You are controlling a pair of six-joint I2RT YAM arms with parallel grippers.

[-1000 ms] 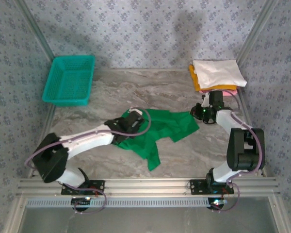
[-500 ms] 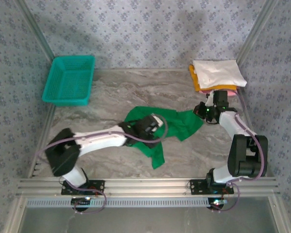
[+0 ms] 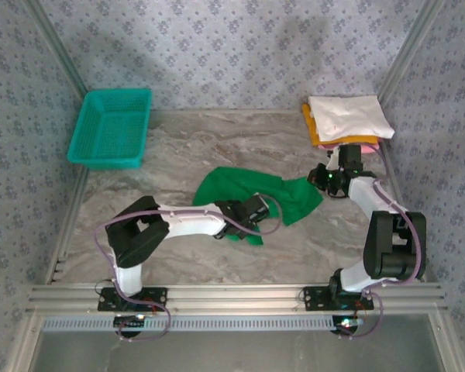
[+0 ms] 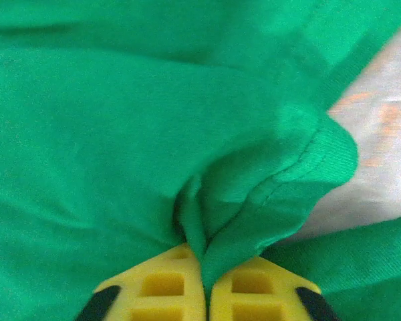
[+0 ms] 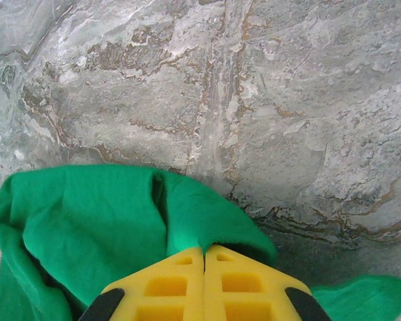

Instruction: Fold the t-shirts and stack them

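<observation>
On the marble bench [image 3: 178, 147], the green t-shirt [image 3: 236, 186] lies crumpled at centre, left tool [image 4: 206, 277] clamped on a bunched fold, right tool [image 5: 204, 257] pinched shut on its right edge, folded stack [image 3: 349, 116] in the far right corner.

The left arm [image 3: 187, 225] lies low, forearm stretched rightward, left gripper [image 4: 206, 259] clamped on the green t-shirt [image 4: 107, 134], while the right arm [image 3: 370, 194] stands bent at the elbow, right gripper [image 5: 204, 253] pinching the same cloth (yellow pads pressed together).
</observation>
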